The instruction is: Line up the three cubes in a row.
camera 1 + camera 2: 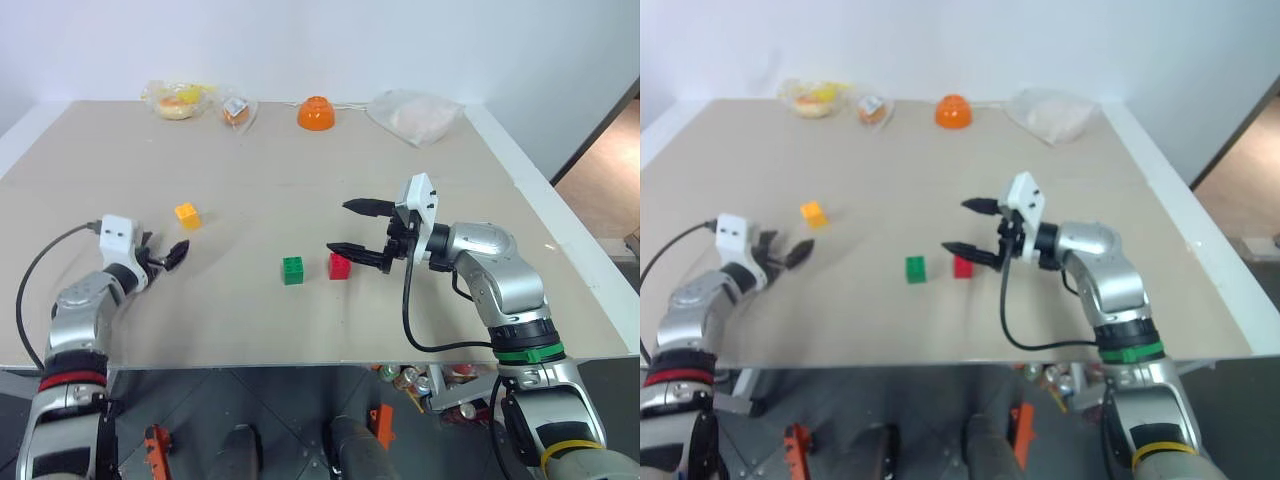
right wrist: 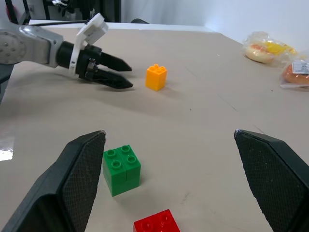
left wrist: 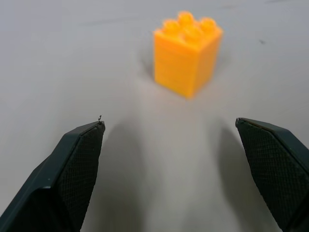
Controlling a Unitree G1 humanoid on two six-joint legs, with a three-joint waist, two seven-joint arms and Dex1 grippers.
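The yellow-orange cube (image 1: 187, 215) stands alone at the left of the tan table (image 1: 250, 170). My left gripper (image 1: 168, 255) lies low just short of it, open and empty, and the cube (image 3: 187, 50) sits a little beyond the gap between its fingers. Near the table's middle, the green cube (image 1: 292, 270) and the red cube (image 1: 340, 266) stand side by side with a small gap. My right gripper (image 1: 338, 227) hovers open just behind and right of the red cube, its fingers well above the table, holding nothing.
An orange bowl (image 1: 315, 113) sits at the far edge. Plastic bags of food (image 1: 180, 100) (image 1: 237, 110) lie to its left and a white bag (image 1: 415, 115) to its right. The table's front edge (image 1: 300, 365) runs close below the cubes.
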